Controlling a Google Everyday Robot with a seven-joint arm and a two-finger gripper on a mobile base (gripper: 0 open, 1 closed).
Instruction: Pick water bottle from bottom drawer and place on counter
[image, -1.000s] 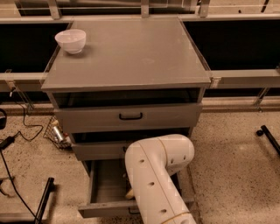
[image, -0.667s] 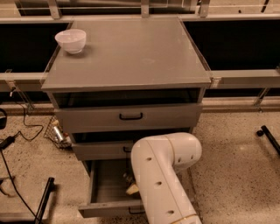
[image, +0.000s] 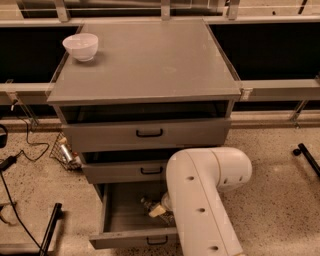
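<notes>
The bottom drawer (image: 119, 220) is pulled open below two shut drawers. My white arm (image: 205, 200) reaches down into it from the right front. The gripper (image: 159, 210) shows only as a pale tip inside the drawer, at its right middle; the arm hides most of it. A small clear object that looks like the water bottle (image: 146, 203) lies in the drawer right beside the gripper tip, partly hidden. I cannot tell whether they touch. The counter (image: 150, 65) is the flat grey top of the cabinet.
A white bowl (image: 80, 46) stands on the counter's far left corner. A wire basket with small bottles (image: 65, 151) sits on the floor left of the cabinet, with cables (image: 20, 150) and a black leg (image: 50, 231) nearby. A black leg (image: 307, 156) lies at the right.
My arm has shifted a little to the right, uncovering more of the open drawer's inside. The drawers and the bowl have not moved.
</notes>
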